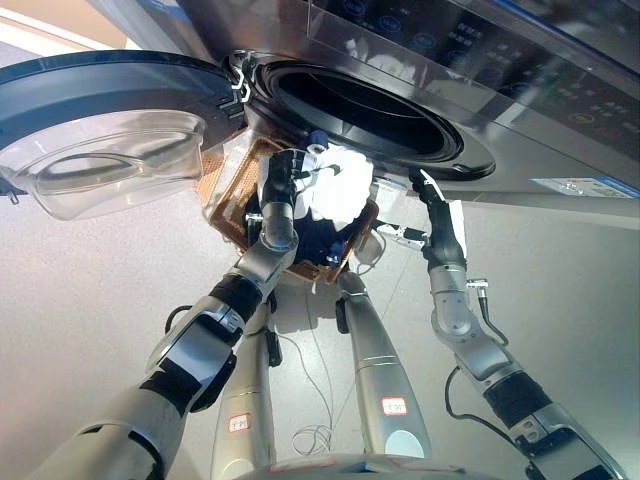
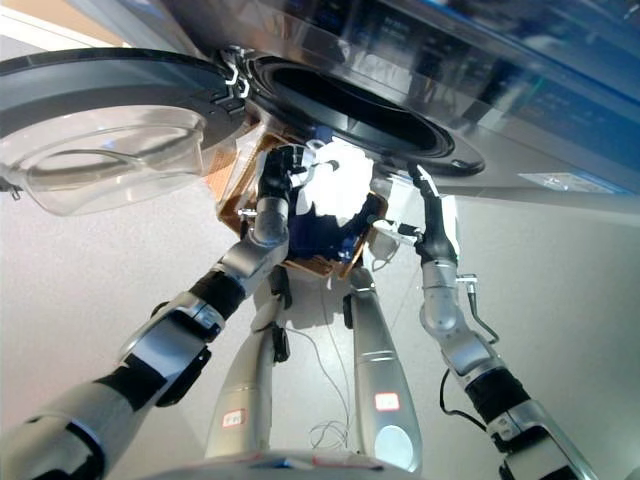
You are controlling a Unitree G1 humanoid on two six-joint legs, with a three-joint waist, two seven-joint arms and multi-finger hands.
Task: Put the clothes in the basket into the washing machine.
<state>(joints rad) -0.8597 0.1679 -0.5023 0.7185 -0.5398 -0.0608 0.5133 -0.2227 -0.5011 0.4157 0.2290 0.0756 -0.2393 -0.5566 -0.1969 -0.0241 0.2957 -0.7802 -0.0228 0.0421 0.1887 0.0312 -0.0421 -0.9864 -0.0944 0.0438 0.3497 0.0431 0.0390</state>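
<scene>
A brown wicker basket [image 1: 222, 200] stands on the floor just below the washing machine's round drum opening [image 1: 370, 105]. In it lie a white garment [image 1: 338, 190] and, under that, a dark blue garment [image 1: 318, 242]. My left hand [image 1: 284, 172] is over the basket, fingers curled into the left edge of the white garment, which is raised toward the opening. My right hand [image 1: 432, 198] stands to the right of the basket with its fingers straight, holding nothing.
The washer's door [image 1: 100, 130] is swung open to the left, its clear bowl-shaped window facing me. The machine's dark control panel [image 1: 500, 60] runs along the upper right. Pale floor [image 1: 90, 290] lies on both sides of the basket.
</scene>
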